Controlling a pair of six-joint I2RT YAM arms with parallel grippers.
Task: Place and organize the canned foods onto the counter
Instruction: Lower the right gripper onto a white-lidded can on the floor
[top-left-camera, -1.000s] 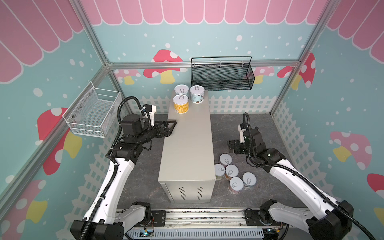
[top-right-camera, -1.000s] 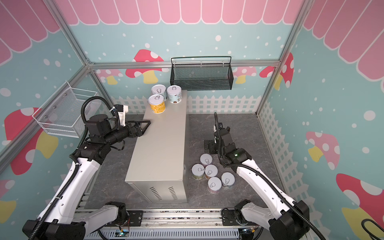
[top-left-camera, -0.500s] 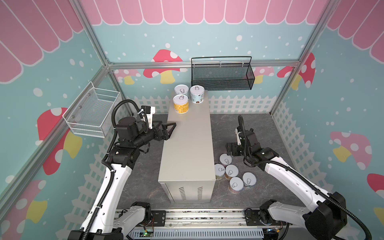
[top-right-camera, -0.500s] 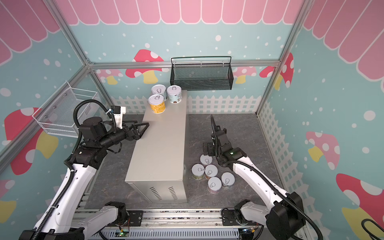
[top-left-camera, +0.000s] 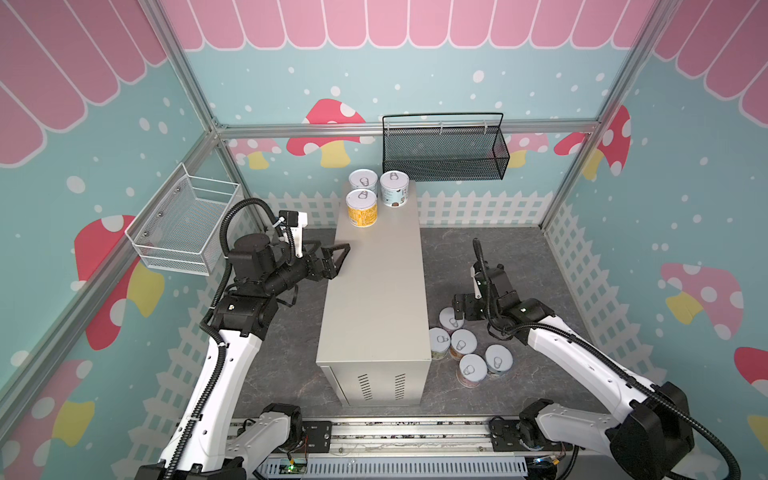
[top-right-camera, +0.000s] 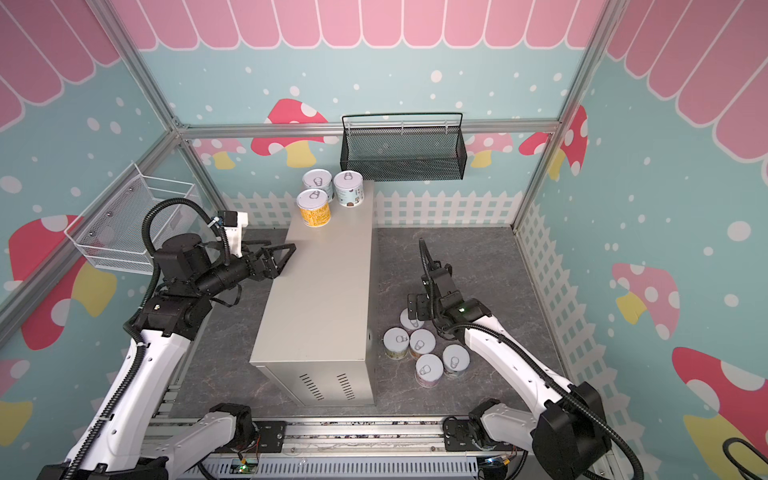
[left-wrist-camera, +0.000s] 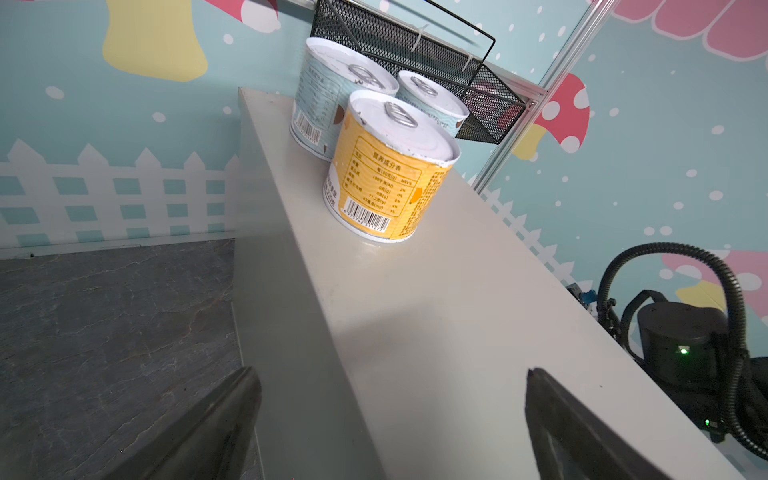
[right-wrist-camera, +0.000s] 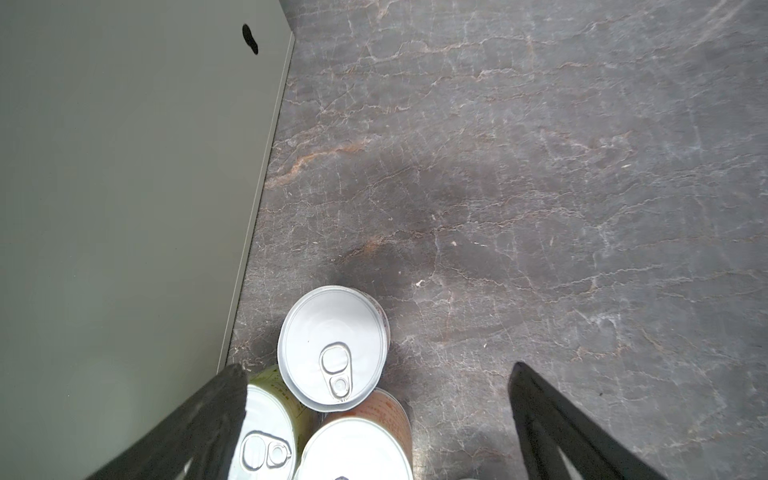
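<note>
The counter (top-left-camera: 374, 291) (top-right-camera: 324, 291) stands lengthwise in the middle of the floor. On its far end sit a yellow can (top-left-camera: 362, 208) (left-wrist-camera: 386, 174) and two blue cans (top-left-camera: 363, 181) (top-left-camera: 395, 189). Several more cans stand on the floor to the counter's right (top-left-camera: 463, 344) (top-right-camera: 422, 343). My left gripper (top-left-camera: 341, 258) (left-wrist-camera: 390, 372) is open and empty over the counter's left edge, short of the yellow can. My right gripper (top-left-camera: 469, 309) (right-wrist-camera: 377, 368) hangs open above the floor cans. Below it are a white-lidded can (right-wrist-camera: 332, 345), a green one (right-wrist-camera: 266, 440) and an orange one (right-wrist-camera: 365, 436).
A black mesh basket (top-left-camera: 444, 151) hangs on the back wall just behind the counter's cans. A white wire basket (top-left-camera: 187, 228) hangs on the left wall near my left arm. White picket fencing lines the walls, and a rail (top-left-camera: 395, 432) runs along the front.
My right gripper has moved nearer, down over the floor cans. My left arm has barely moved, its gripper still over the counter's edge.
</note>
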